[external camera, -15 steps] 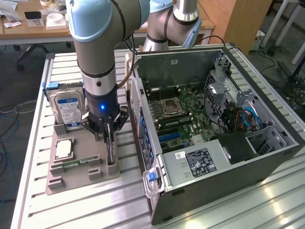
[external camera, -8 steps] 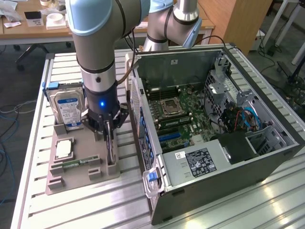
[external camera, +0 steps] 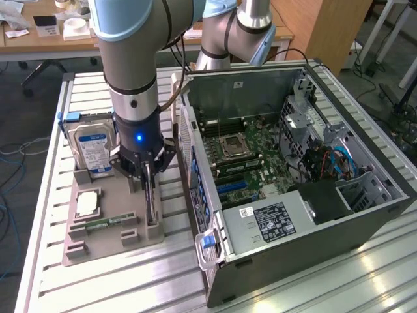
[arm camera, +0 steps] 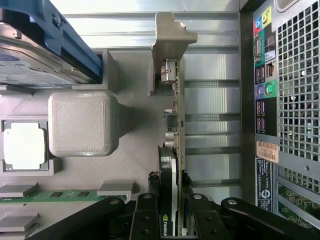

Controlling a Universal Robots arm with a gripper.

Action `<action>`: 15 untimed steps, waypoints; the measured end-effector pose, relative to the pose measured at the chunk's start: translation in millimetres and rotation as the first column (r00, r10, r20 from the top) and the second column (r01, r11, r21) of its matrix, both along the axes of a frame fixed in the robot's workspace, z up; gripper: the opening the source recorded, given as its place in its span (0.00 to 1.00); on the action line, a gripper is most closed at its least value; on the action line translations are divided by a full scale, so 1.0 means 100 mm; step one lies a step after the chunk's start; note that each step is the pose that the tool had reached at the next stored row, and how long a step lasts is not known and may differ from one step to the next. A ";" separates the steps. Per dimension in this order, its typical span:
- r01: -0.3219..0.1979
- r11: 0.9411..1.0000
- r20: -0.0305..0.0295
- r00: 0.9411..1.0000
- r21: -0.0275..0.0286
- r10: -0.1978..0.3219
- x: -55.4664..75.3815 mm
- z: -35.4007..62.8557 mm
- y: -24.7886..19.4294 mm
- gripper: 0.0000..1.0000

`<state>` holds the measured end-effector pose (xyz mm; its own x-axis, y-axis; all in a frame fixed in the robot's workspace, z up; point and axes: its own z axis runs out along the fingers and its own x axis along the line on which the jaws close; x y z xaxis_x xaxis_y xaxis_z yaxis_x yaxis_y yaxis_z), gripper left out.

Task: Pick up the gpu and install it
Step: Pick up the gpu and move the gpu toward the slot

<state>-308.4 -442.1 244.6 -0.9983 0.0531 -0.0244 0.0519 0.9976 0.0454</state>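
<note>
Claw (arm camera: 170, 184) closed on the gpu (arm camera: 176, 125), straight above it; gpu on edge in the tray (arm camera: 130, 165) slot, long axis running away from the fingers (arm camera: 148, 205), parallel to the case (external camera: 326, 215) back panel; wrist view: both faces pinched; exterior view: open case just beside, on its right, motherboard (external camera: 247, 156) exposed.
</note>
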 end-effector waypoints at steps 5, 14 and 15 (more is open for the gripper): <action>0.000 1.000 0.000 1.000 0.000 0.000 0.00 0.015 0.000 0.27; 0.000 1.000 0.000 1.000 0.000 0.000 0.00 0.209 0.000 0.27; 0.000 1.000 0.000 1.000 0.000 0.000 0.00 0.234 0.000 0.27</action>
